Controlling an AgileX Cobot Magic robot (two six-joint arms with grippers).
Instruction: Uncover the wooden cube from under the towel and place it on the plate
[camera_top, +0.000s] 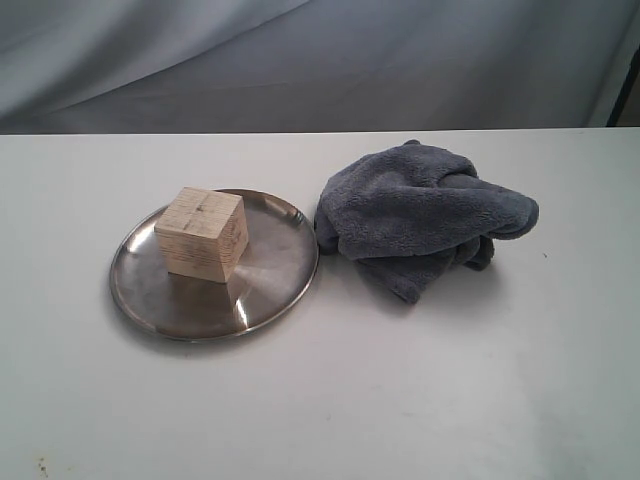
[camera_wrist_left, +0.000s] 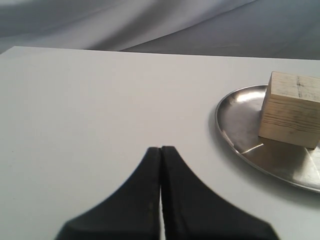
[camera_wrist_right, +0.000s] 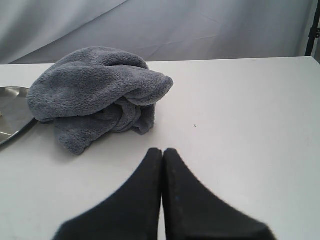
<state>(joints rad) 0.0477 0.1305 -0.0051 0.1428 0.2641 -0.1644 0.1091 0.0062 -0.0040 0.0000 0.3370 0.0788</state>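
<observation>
Three things sit on the white tabletop: the plate, the wooden cube and the towel.

Cube is on the plate, fully uncovered, resting flat, a bit off the plate's centre toward its far-left rim as the exterior view sees it. One corner faces that camera; pale top face with grain lines and a small dark mark in the middle.

Towel lies bunched in a loose heap to the right of the plate in the exterior view. Its near edge comes just beside the plate's right rim; can't tell whether they touch. No part of it lies over the plate or the cube.

Behind the plate, past the tabletop's far edge, hangs a grey draped backdrop. A dark pole shows at the far right, well apart from the plate.

Nothing stands between either pincer and the plate.

Left pincer: fingers pressed together, nothing between them, low over bare tabletop, well clear of the plate's left rim and pointing across the tabletop toward the backdrop.

Right pincer: fingers together too, empty, low over bare tabletop on the towel's side of the plate, apart from the towel. Neither arm shows in the exterior view.
</observation>
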